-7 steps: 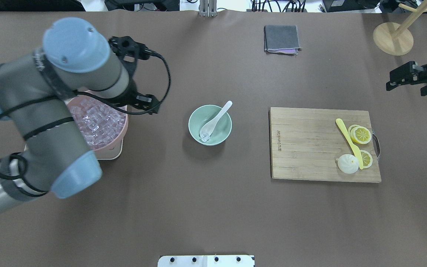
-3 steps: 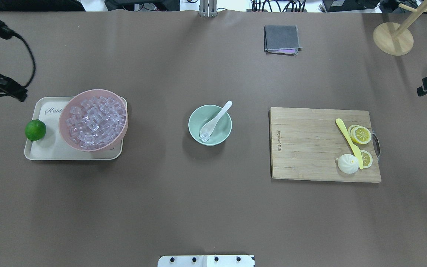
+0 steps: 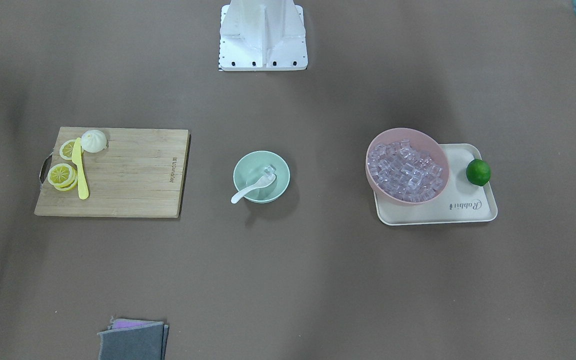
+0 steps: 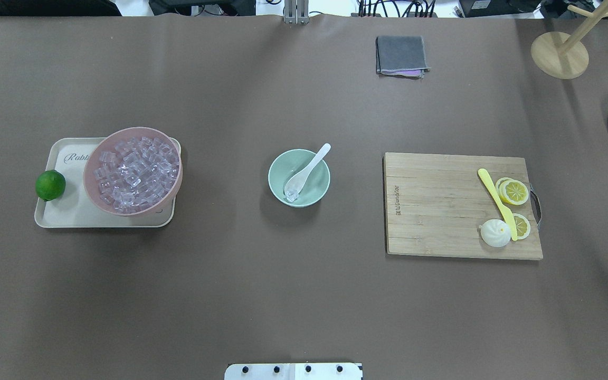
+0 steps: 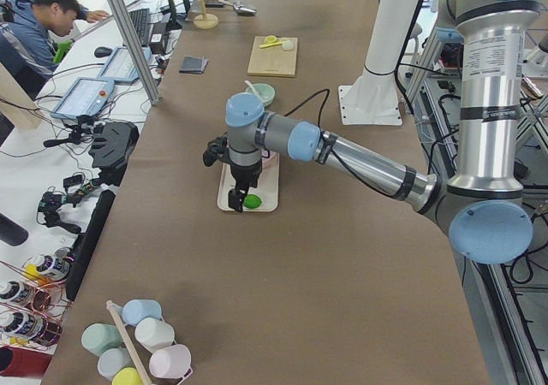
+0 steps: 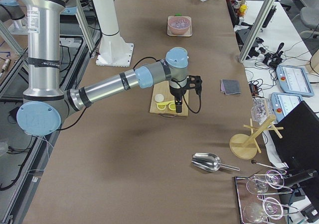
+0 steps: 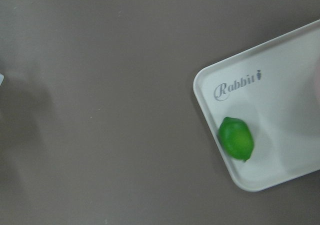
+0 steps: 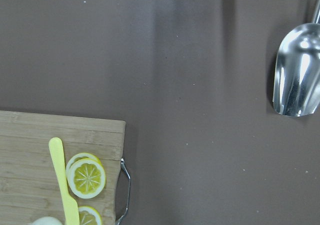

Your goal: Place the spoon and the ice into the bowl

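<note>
The small white glossy soup spoon [image 4: 306,171] lies tilted in the small round mint-green bowl [image 4: 318,192] at the middle of the brown table [image 4: 304,295]. Its scoop is down inside and its handle leans over the far-right rim, and one small clear ice cube [image 4: 291,196] sits in the bowl touching the scoop. The left gripper [image 5: 234,201] hangs above the left end of the cream rectangular tray [image 4: 72,216] near the green lime [image 4: 50,185], and the right gripper [image 6: 179,109] above the right end of the wooden cutting board [image 4: 441,211]; whether either pair of jaws stands wide or narrow cannot be told.
</note>
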### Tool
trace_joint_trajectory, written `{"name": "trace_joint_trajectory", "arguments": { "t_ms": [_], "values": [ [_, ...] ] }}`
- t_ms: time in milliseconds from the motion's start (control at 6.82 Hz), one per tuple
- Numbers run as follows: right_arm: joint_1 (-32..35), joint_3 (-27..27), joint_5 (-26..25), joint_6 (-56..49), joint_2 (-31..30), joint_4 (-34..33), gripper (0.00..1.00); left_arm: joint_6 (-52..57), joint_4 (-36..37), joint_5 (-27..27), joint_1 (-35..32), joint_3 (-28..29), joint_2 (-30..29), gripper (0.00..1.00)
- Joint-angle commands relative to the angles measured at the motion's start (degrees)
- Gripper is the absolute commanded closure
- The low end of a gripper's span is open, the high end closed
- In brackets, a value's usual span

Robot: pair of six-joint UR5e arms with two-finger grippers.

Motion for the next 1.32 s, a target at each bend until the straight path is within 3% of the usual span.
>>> {"name": "trace_joint_trajectory", "arguments": {
  "t_ms": [0,293,586,1172],
  "values": [
    [2.68,-0.07,0.14,-5.99,-1.37,-2.98,0.00,3.32,-1.66,-1.37,-5.82,4.07,3.87,0.03],
    [5.13,-3.56,0.49,-11.67,-2.60,-2.37,0.00,1.84,-1.66,-1.90,-8.82,7.85,3.00,0.03],
    [7.87,-9.37,5.83,-16.97,-1.91,-2.10,0.00,1.30,-1.66,-2.16,-10.40,7.17,2.30,0.03],
    [10.06,-9.30,8.75,-16.72,-3.40,-2.10,0.00,1.21,0.71,-2.69,-10.49,6.90,1.32,0.02]
  ]
}}
